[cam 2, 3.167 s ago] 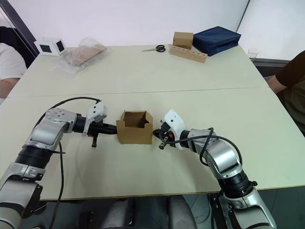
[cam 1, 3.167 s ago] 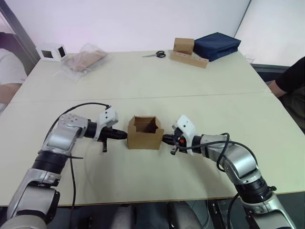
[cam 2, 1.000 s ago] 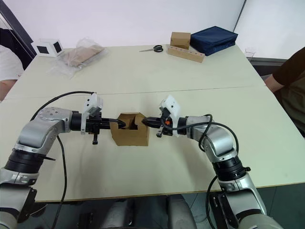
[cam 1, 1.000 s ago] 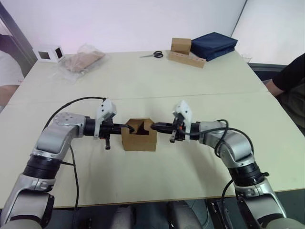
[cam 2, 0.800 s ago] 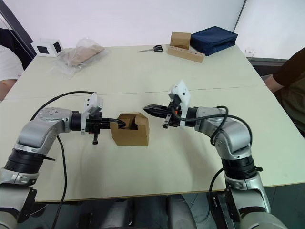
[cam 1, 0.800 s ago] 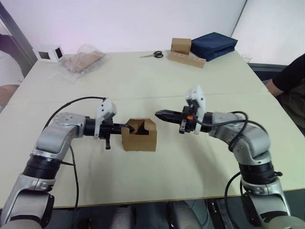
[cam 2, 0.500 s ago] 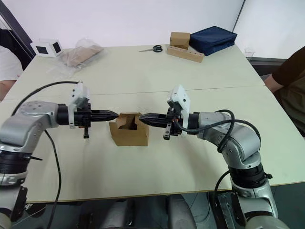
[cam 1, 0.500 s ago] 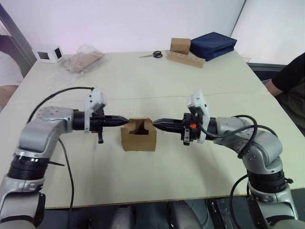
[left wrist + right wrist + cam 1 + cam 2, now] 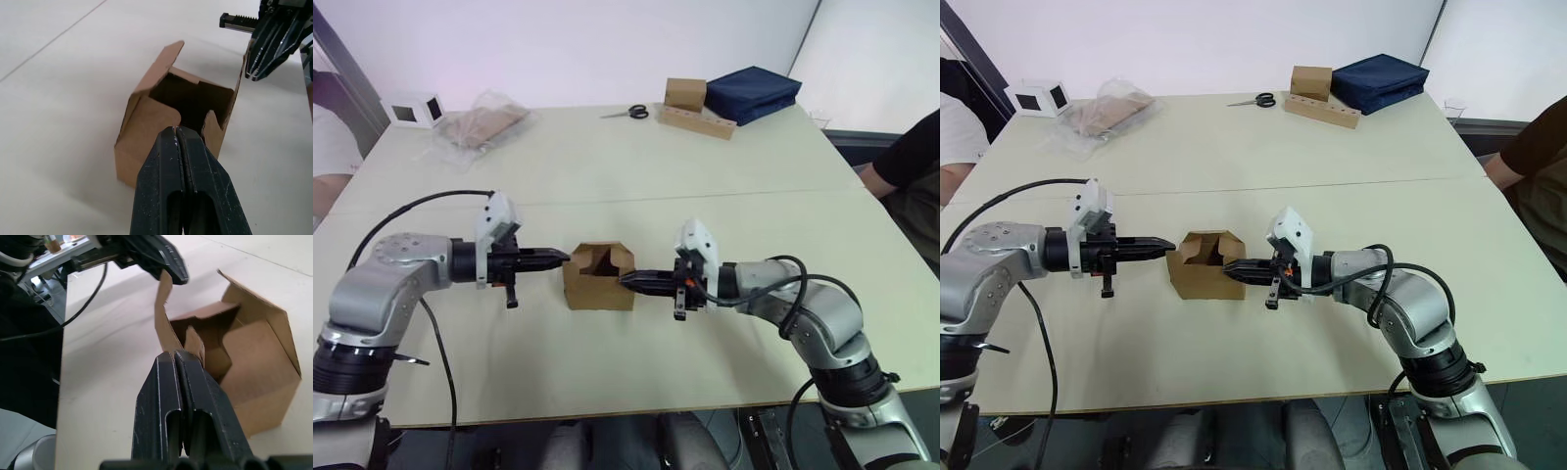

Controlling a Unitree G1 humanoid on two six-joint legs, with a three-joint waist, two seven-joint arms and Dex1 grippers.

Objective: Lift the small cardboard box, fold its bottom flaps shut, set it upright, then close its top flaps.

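Now your plain brown small cardboard box (image 9: 598, 276) stands upright mid-table between the left gripper (image 9: 560, 257) and right gripper (image 9: 628, 281), both with fingers pressed together, holding nothing. Its top flaps (image 9: 164, 64) stand open; an off-centre push could topple the thin box.

Far side of the table (image 9: 607, 166): white cube (image 9: 414, 109), clear plastic bag (image 9: 481, 124) beside it, scissors (image 9: 629, 113), brown box (image 9: 685, 94) on a wooden block (image 9: 698, 122), navy bag (image 9: 753, 90) just behind.
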